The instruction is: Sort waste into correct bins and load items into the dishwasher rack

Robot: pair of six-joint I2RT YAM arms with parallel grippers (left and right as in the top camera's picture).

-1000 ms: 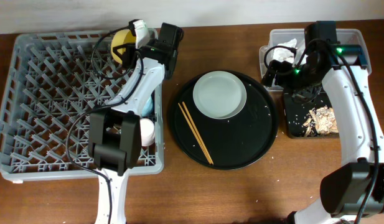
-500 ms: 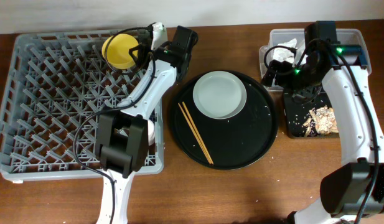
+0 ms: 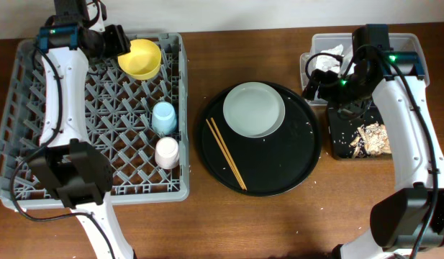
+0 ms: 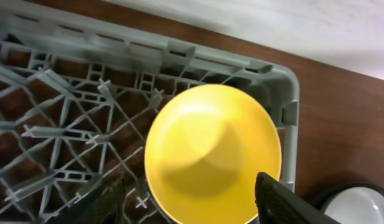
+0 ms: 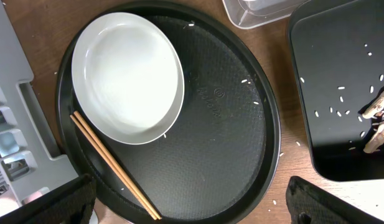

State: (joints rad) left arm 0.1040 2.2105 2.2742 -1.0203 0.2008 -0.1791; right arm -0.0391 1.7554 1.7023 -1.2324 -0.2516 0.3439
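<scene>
Left gripper (image 4: 192, 198) was partly open; yellow bowl (image 4: 213, 152) was seated just beneath, in dishwasher rack (image 4: 210, 59). Straight upward withdrawal was judged safest.

The setting looked like a robotics lab staged as a dish-clearing station, not a working kitchen. A bare brown wooden table (image 3: 207, 223) met a plain white wall (image 3: 243, 14) along its far edge. A white left arm (image 3: 62, 93) and white right arm (image 3: 410, 129), both trailing black cables, reached over it. A grey dishwasher rack (image 3: 99, 193) filled the table's left end, a round black tray (image 3: 279, 165) sat at its centre, and a clear tub (image 3: 319, 39) and shallow black rectangular tray (image 3: 340, 144) stood near its far right corner.
</scene>
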